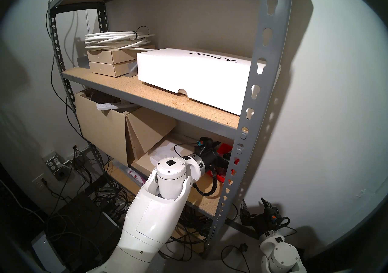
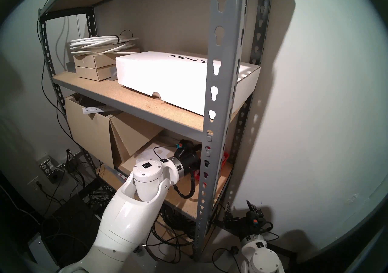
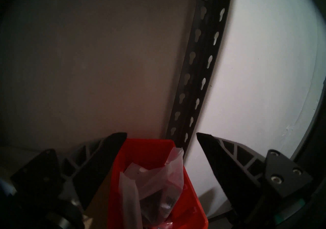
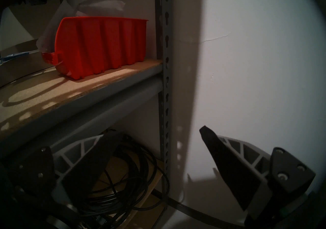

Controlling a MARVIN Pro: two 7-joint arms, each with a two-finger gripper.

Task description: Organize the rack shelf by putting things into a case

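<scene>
The red case (image 3: 155, 152) stands at the right end of the rack shelf's lower board (image 4: 53, 89), against the rear upright (image 3: 197, 75). Clear bags (image 3: 155, 179) of black parts, one with a white label, lie inside it and stick up over its rim (image 4: 102, 6). My left gripper (image 3: 161, 135) hovers open just above the case (image 1: 225, 147), nothing between its fingers. My right gripper (image 4: 158, 131) hangs open and empty below the board, to the right of the front upright (image 1: 252, 89). Its view shows the case's ribbed side (image 4: 102, 47).
A white PNY box (image 1: 193, 73), two flat tan boxes (image 1: 109, 64) and a white cable coil (image 1: 117, 39) fill the upper board. Open cardboard boxes (image 1: 100, 127) crowd the lower board's left. Black cables (image 4: 123, 179) lie coiled under it. The wall is close on the right.
</scene>
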